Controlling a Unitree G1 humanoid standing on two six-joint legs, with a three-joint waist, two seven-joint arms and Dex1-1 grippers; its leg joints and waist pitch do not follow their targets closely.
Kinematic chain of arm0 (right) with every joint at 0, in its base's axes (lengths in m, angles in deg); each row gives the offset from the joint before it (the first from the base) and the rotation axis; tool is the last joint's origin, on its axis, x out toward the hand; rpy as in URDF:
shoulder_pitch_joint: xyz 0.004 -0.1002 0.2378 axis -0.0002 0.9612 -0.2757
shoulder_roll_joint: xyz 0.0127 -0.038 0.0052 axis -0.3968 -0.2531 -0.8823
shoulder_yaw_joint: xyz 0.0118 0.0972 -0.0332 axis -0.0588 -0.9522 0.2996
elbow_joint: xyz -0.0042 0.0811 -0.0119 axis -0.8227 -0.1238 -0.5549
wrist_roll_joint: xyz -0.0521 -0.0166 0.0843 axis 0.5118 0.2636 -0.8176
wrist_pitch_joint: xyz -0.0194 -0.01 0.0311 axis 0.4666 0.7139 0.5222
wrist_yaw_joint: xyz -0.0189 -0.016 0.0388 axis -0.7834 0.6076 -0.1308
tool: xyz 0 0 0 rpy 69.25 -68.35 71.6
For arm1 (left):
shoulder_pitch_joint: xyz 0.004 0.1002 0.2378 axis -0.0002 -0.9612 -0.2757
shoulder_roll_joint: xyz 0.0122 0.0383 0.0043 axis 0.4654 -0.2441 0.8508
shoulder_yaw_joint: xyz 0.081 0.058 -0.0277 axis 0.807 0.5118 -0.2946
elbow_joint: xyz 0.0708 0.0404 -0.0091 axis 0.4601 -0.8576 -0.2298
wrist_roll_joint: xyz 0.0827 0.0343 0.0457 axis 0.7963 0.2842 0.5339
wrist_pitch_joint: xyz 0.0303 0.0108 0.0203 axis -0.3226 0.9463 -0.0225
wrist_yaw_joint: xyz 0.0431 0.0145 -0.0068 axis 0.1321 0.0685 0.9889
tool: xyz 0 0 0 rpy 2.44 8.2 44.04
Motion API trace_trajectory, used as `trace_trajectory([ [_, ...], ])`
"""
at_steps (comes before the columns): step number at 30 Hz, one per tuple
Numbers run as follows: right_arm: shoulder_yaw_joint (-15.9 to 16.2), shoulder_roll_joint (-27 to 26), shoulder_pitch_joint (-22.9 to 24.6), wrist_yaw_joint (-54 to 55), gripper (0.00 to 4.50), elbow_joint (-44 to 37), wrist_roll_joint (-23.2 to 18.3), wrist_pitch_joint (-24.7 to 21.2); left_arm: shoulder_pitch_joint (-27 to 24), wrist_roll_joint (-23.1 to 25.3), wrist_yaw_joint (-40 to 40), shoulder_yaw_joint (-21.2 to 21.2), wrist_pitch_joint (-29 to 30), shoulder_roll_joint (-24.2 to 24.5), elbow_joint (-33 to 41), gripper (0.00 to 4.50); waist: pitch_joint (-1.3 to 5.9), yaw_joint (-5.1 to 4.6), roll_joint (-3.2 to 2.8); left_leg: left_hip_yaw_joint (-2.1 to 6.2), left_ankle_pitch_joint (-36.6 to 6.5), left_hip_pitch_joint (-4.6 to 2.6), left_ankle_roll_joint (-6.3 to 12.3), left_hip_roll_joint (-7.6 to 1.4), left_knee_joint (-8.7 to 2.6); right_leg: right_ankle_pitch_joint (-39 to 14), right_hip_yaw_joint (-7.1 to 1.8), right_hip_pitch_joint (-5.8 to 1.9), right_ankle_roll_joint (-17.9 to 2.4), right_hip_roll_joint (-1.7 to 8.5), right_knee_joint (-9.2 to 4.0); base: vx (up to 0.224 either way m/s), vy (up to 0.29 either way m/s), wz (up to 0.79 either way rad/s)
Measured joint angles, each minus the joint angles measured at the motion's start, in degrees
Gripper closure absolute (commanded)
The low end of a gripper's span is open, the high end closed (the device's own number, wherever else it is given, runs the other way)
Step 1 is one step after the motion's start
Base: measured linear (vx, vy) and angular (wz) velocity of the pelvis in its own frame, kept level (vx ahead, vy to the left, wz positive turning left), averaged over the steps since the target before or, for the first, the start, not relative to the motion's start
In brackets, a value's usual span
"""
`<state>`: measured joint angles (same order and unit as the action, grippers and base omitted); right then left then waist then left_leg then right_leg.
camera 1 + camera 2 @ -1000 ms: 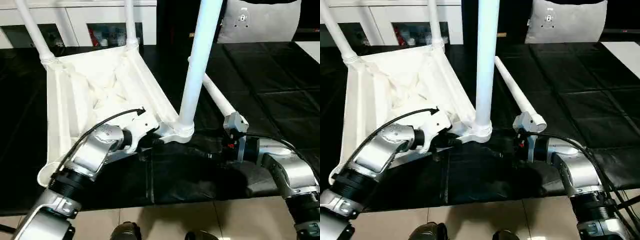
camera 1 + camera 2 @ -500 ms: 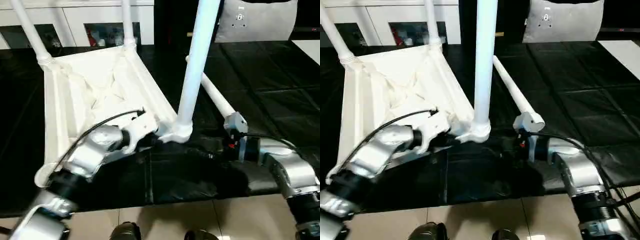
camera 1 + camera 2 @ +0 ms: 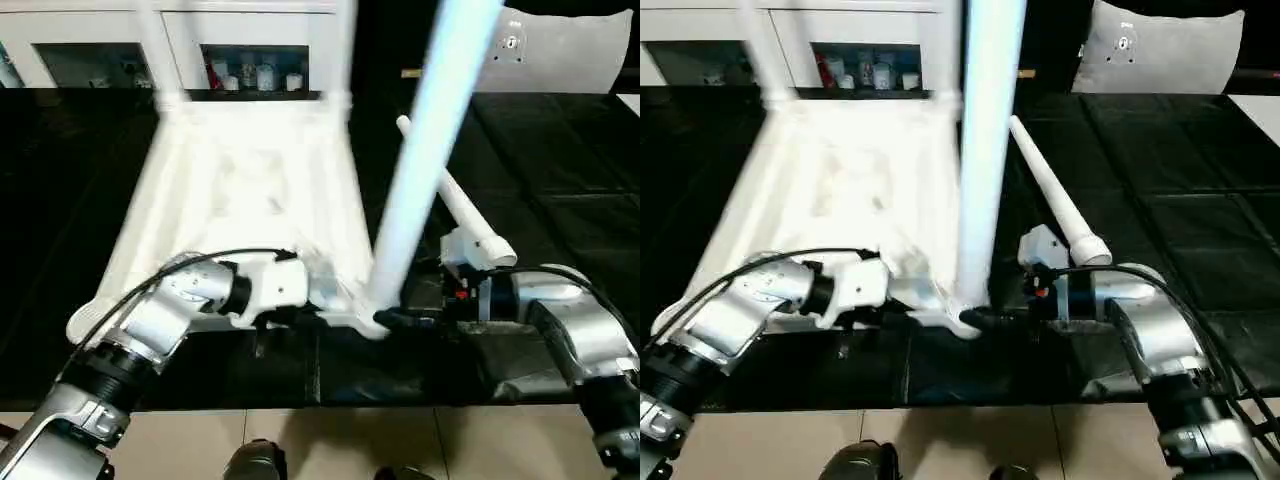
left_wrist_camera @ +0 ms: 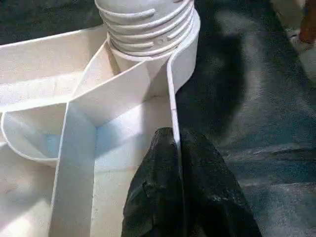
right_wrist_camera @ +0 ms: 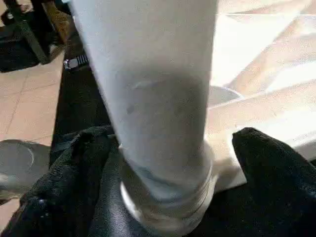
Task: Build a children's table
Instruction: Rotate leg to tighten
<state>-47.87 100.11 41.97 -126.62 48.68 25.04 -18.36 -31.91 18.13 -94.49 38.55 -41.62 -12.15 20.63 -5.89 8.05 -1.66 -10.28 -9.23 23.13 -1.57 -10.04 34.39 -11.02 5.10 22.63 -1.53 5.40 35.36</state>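
White plastic children's table [image 3: 250,190] lies upside down on the black-covered work surface [image 3: 560,170], its ribbed underside facing up. Three tube legs stand in corner sockets: two at the far corners and one long leg [image 3: 420,170] rising from the near corner closest to the robot's right side. A fourth, loose leg [image 3: 1055,200] lies flat on the black cover, just beyond the right forearm.

The left gripper [image 4: 178,197] has its two black fingers pressed together on the thin outer rim wall of the tabletop, pinching it just short of the threaded base of the near leg. In the head views this gripper sits at the near edge of the tabletop, beside that corner socket [image 3: 375,320].

The right gripper [image 5: 163,163] is spread wide, one black finger on each side of the upright leg's base, just above the socket. Whether the fingers touch the tube cannot be told; in the right wrist view there seems to be a gap on one side.

Compared with a second ago, the tabletop has swung round on the black cover: it lay skewed then, its far edge slanting across the head views, and it now sits nearly square to the robot. The whole head view has also shifted, so part of this change is the camera's own movement. The table looks blurred. The left gripper keeps its pinch on the rim, and the right gripper stays spread around the near leg.
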Motion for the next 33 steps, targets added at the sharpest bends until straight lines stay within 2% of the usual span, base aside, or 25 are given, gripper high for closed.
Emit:
trace_trajectory([
  [10, 1.7, 0.2, -0.9, -1.8, 1.20, 2.0, 1.5, 0.3, 1.0, 0.1, -0.5, 0.4, -1.8, -0.1, -1.7, 4.50, 0.02, -0.01, 0.03, -0.03, 0.0, -0.01, 0.00, -0.01, 0.00, 0.0, -0.01, 0.02, 0.0, 0.00, 0.01, 0.000, 0.000, 0.00],
  [12, 1.8, 0.2, -1.2, -2.2, 1.55, 2.4, 1.5, 0.7, 1.2, 0.1, -0.5, 0.5, -2.3, -0.2, -2.2, 4.50, 0.02, -0.02, 0.04, -0.03, 0.0, -0.01, 0.00, -0.01, 0.00, 0.0, -0.01, 0.02, 0.0, 0.00, 0.01, 0.000, 0.000, 0.00],
  [17, 1.7, 0.2, -1.4, -2.3, 1.81, 2.6, 1.5, 0.7, 1.4, 0.1, -0.6, 0.5, -2.7, -0.3, -2.7, 4.50, 0.02, 0.00, 0.04, -0.03, 0.0, -0.01, 0.00, -0.01, 0.00, 0.0, -0.01, 0.02, 0.0, 0.00, 0.02, 0.000, 0.000, 0.00],
  [21, 1.4, -0.1, -1.0, -1.7, 1.85, 2.0, 1.2, -0.8, 1.3, -0.4, -0.4, 0.0, -0.6, -0.7, -2.5, 4.50, 0.02, 0.00, 0.04, -0.03, 0.0, -0.02, 0.00, -0.01, 0.00, 0.0, -0.02, 0.01, 0.0, 0.00, 0.02, 0.000, 0.000, 0.00],
  [24, -0.7, -2.3, 1.6, 3.5, 1.85, -1.2, 0.6, -5.2, -0.8, -1.2, 2.7, -2.3, 6.5, -2.7, 0.6, 4.50, 0.03, -0.19, 0.01, -0.05, 0.0, -0.08, 0.00, -0.01, -0.01, 0.0, -0.08, 0.01, 0.0, -0.01, 0.01, 0.000, 0.000, 0.00],
  [25, -1.9, -3.8, 2.4, 6.9, 1.85, -1.7, 0.7, -6.2, -1.4, -1.0, 5.2, -3.5, 9.5, -3.7, 1.4, 4.50, 0.04, -0.52, 0.03, -0.06, 0.0, -0.12, -0.01, -0.01, -0.01, 0.0, -0.11, 0.00, -0.1, -0.02, 0.05, 0.000, 0.000, 0.00],
  [29, -5.4, -10.4, 2.3, 22.0, 1.85, -1.1, 2.5, -8.0, -1.9, -0.3, 14.8, -5.9, 19.9, -8.4, 3.7, 4.50, 0.15, -3.42, -0.16, -0.22, 0.0, -0.24, -0.01, 0.02, -0.04, 0.1, -0.32, 0.10, 0.0, -0.01, -0.04, 0.000, 0.000, 0.00],
  [33, -7.7, -16.4, 0.6, 33.5, 1.86, 0.9, 4.4, -8.5, -2.1, 1.3, 23.6, -8.2, 26.2, -13.7, 4.8, 4.50, 0.20, -4.82, -0.24, -0.27, 0.0, -0.30, -0.01, 0.04, -0.18, 0.0, -0.40, 0.19, 0.1, -0.04, -0.07, 0.000, 0.000, 0.00],
])
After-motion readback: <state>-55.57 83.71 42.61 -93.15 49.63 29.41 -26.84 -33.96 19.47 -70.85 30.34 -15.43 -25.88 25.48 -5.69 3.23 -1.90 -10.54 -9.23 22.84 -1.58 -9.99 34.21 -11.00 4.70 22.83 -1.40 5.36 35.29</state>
